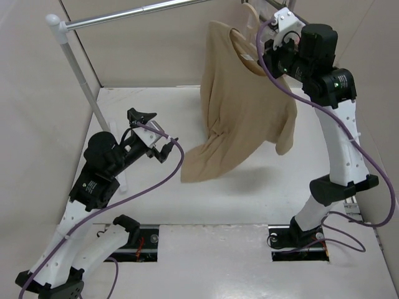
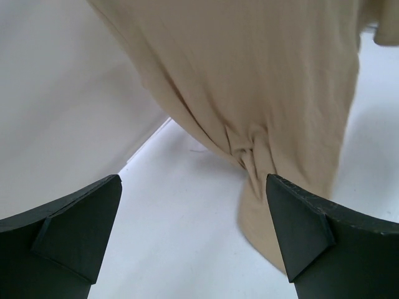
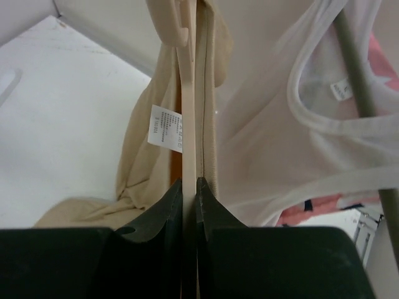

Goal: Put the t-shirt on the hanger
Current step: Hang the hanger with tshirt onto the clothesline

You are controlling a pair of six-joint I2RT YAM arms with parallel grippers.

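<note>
The tan t-shirt (image 1: pixel 243 118) hangs in the air from the pale peach hanger (image 1: pixel 248 28) at the top right, and its hem drags on the table. My right gripper (image 1: pixel 269 55) is shut on the hanger. In the right wrist view the jaws (image 3: pixel 190 184) pinch the thin hanger bar (image 3: pixel 187 124), with the ribbed collar (image 3: pixel 207 93) right beside it and a care label showing. My left gripper (image 1: pixel 156 132) is open and empty, high over the table to the left of the hem. In the left wrist view its fingers (image 2: pixel 193 230) frame the bunched t-shirt (image 2: pixel 262 81).
A metal clothes rail (image 1: pixel 143 14) on a slanted post (image 1: pixel 81 68) runs across the back. In the right wrist view a white tank top (image 3: pixel 280 112) hangs on a grey-green hanger (image 3: pixel 355 68), with pink fabric (image 3: pixel 380 56) behind it. Walls enclose the table.
</note>
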